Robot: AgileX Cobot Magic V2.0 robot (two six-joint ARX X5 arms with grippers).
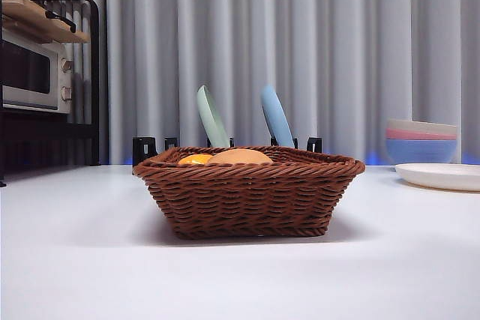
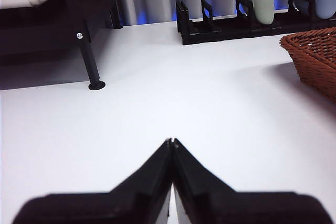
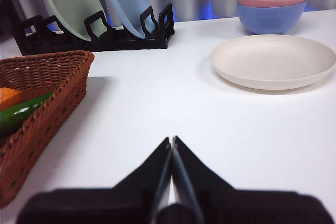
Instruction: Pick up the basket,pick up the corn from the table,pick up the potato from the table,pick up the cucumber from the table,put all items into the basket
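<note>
The brown wicker basket (image 1: 251, 196) stands on the white table (image 1: 82, 260) in the middle of the front view. Above its rim show the tan potato (image 1: 240, 157) and a bit of the orange corn (image 1: 195, 160). In the right wrist view the green cucumber (image 3: 21, 110) and the corn (image 3: 8, 96) lie inside the basket (image 3: 50, 85). My right gripper (image 3: 171, 141) is shut and empty, over bare table beside the basket. My left gripper (image 2: 171, 142) is shut and empty on the basket's (image 2: 315, 59) other side. Neither arm shows in the front view.
A black dish rack (image 1: 150, 148) with a green plate (image 1: 212, 118) and a blue plate (image 1: 276, 118) stands behind the basket. A cream plate (image 3: 273, 61) and stacked bowls (image 3: 273, 3) sit to the right. A toaster oven (image 1: 30, 73) on a black shelf stands at the left.
</note>
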